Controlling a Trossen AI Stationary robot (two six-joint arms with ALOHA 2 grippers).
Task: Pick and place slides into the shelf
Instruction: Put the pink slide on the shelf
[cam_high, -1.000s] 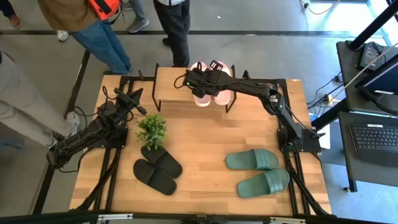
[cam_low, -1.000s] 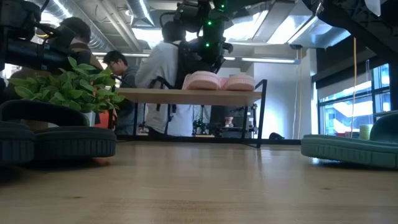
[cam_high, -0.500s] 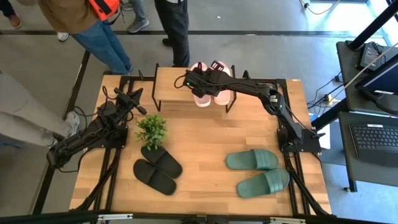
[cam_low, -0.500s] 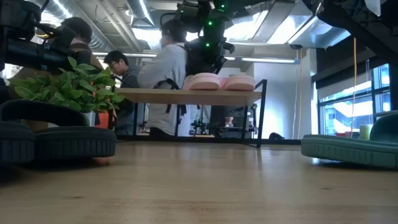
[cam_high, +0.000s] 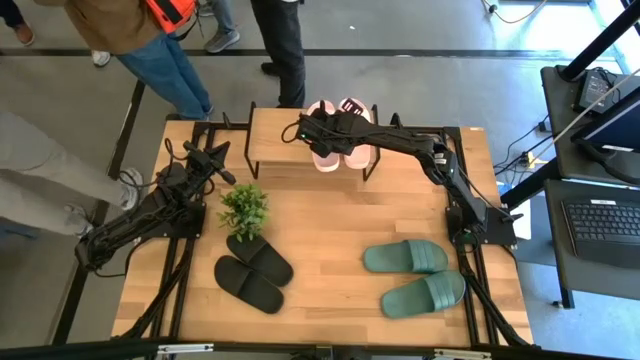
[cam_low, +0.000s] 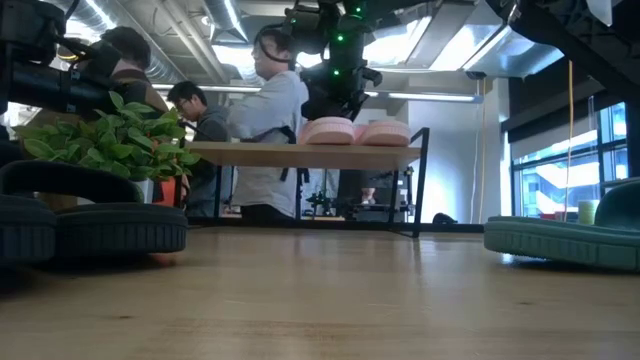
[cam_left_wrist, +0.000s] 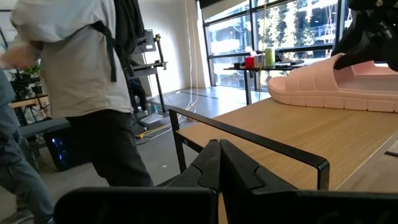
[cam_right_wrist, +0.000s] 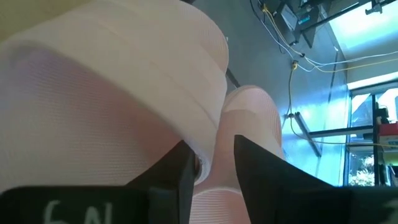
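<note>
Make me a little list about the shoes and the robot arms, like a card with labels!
pink slides: side by side on the shelf
green slides: on the table, right side
black slides: on the table, beside the plant
right gripper: at the pink slides, fingers either side of a strap edge
left gripper: shut, waiting at the table's left edge
people: standing behind the table

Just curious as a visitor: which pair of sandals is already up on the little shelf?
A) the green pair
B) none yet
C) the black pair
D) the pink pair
D: the pink pair sits on the shelf, under the right gripper; the black pair and green pair lie on the table.
</note>
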